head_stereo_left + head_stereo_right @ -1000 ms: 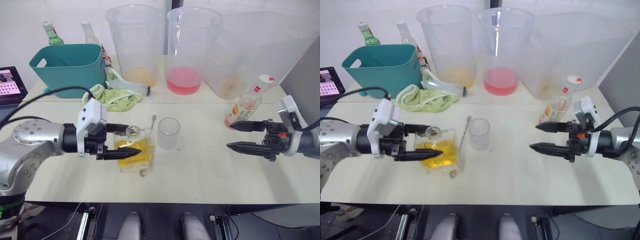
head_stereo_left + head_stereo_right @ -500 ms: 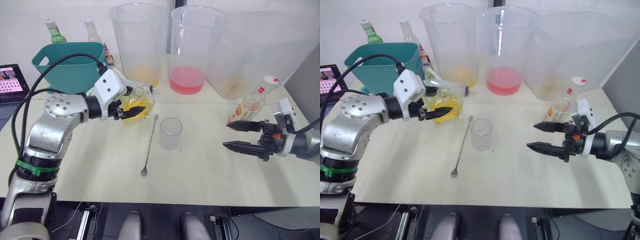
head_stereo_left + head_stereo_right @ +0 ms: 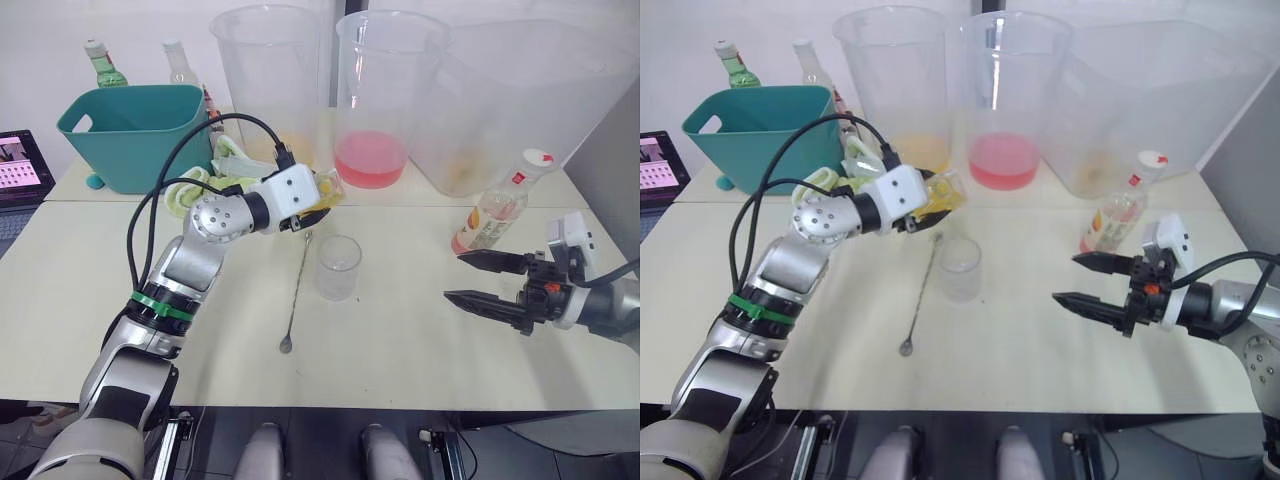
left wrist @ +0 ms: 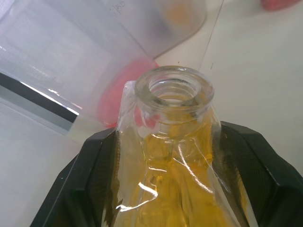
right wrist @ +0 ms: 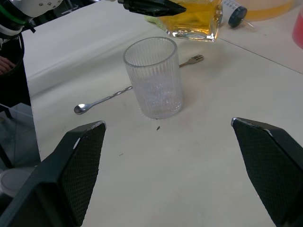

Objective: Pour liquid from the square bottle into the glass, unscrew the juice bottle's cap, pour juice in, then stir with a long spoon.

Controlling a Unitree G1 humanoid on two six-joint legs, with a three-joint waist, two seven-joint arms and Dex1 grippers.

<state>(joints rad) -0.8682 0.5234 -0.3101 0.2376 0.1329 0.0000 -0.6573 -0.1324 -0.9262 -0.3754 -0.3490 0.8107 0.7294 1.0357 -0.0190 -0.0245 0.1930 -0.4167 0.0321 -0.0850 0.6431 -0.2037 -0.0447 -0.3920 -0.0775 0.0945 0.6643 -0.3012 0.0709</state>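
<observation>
Nearest the front edge of the pale table point(image 3: 420, 370), the right gripper point(image 3: 478, 283) hangs well above the surface on the right side, its two black fingers spread wide apart and holding nothing, pointing in toward the middle. Close to mid-table lies the thin long silver metal bar spoon point(image 3: 297, 293), flat, its long axis running from the front edge toward the back, tiny bowl nearest the front. Right beside it, on its right, stands the small clear ribbed glass tumbler point(image 3: 338, 267), upright and looking empty. Now the key relation: up over the spoon's far end, lifted clear of the table, the left gripper point(image 3: 312, 207) is clamped on the squat clear square-sided glass bottle point(image 3: 940, 192), black fingers pressed against two opposite faces. The yellow-orange liquid point(image 4: 189, 189) is sitting below the open neck, nothing spilling. The tumbler lies forward and to the right of that bottle, so the mouth looks to need carrying over the rim and tipping. Left arm is the nearer one for that! Further back on the right stands the slim clear plastic juice bottle with fruit label point(image 3: 492, 214), its small white cap point(image 3: 534, 158) on, close behind the right gripper. Along the back edge stand huge clear plastic buckets point(image 3: 385, 95).
</observation>
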